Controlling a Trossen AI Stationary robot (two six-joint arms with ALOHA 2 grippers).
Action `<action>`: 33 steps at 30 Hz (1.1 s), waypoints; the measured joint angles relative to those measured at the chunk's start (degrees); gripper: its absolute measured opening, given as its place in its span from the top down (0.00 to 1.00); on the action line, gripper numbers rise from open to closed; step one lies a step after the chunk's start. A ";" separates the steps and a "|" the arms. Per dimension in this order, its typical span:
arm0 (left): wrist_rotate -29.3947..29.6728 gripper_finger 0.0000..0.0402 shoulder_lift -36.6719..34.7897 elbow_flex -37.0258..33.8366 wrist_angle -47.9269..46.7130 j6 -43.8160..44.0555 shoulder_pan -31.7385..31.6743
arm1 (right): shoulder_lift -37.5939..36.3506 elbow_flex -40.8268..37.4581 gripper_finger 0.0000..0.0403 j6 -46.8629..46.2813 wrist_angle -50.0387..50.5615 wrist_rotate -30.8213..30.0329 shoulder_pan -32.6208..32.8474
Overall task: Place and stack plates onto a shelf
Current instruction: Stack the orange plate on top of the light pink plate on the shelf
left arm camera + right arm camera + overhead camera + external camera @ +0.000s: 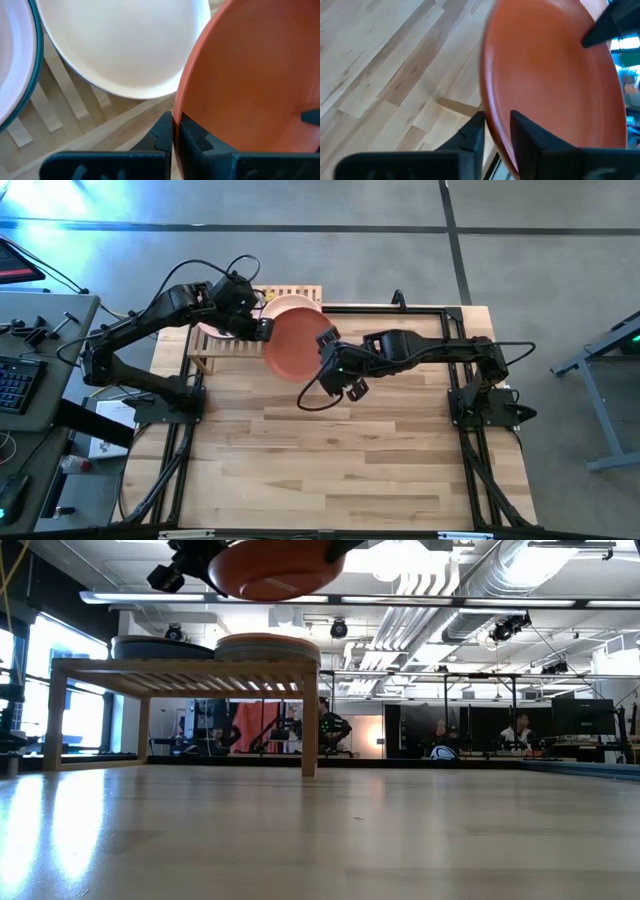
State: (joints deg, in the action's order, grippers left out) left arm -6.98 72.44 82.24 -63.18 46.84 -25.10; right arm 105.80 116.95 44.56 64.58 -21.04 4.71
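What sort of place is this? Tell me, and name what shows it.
Probably a robotics lab in an open industrial office: exposed ceiling ducts, rows of desks with monitors behind the table, and a person seated there.

Two dark, near-black jointed arms on black tube-frame bases bolted at the table edges. Left arm (150,315): chunky link housings, black cable looping loose above the wrist. Right arm (430,348): same build, thin black cable hanging in a loop below the wrist, small green light at the wrist block. Left gripper (172,132): matte black angular fingers (197,137), stepped inner faces, flat crossbar behind. Right gripper (492,132): identical matte black wedge-shaped fingers (530,132) on a flat bar.
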 joint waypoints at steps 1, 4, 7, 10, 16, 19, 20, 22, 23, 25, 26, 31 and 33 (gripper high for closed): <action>-0.14 1.00 0.00 0.00 -0.23 -0.39 -0.03 | 0.00 0.00 0.82 -0.87 0.17 -0.04 0.00; -0.60 1.00 -0.46 0.00 -0.49 -1.20 -0.92 | -0.46 0.00 0.77 -2.58 0.93 -1.01 0.21; -1.16 1.00 -1.51 0.00 -0.63 -2.12 -2.26 | -1.47 0.00 0.74 -3.75 1.19 -2.81 0.55; -1.19 1.00 -2.55 0.00 -2.78 -2.96 -4.07 | -2.81 0.00 0.73 -5.45 1.59 -3.45 0.74; 1.01 1.00 -4.98 0.00 -8.67 -4.05 -9.05 | -5.02 0.00 0.73 -9.43 3.58 -3.36 0.95; 4.19 1.00 -6.33 0.00 -10.37 -3.42 -11.81 | -5.60 0.00 0.73 -10.72 4.59 -2.78 0.94; 5.07 1.00 -6.84 0.00 -10.72 -2.94 -12.89 | -5.68 0.00 0.73 -11.27 5.13 -2.75 0.94; 6.07 1.00 -7.71 0.00 -11.32 -2.01 -15.21 | -5.73 0.00 0.73 -11.82 5.58 -2.74 0.94; 6.08 1.00 -8.01 0.00 -11.81 -1.88 -16.50 | -5.73 0.00 0.73 -12.33 5.98 -2.73 0.94; 6.09 1.00 -8.59 0.00 -12.73 -0.79 -19.32 | -5.73 0.00 0.73 -12.66 6.75 -2.52 0.94; 6.07 1.00 -8.88 0.00 -13.46 -0.41 -20.76 | -5.73 0.00 0.73 -12.68 6.92 -2.49 0.94; 6.22 1.00 -9.87 0.00 -17.31 1.01 -27.79 | -5.73 0.00 0.73 -12.68 7.55 -2.47 0.94; 6.18 1.00 -10.35 0.00 -18.90 1.65 -30.66 | -5.73 0.00 0.73 -12.75 8.20 -2.43 0.94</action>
State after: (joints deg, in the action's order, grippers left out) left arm -0.80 62.10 82.24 -82.08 48.49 -55.76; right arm 100.07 116.95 31.82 72.78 -23.46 5.65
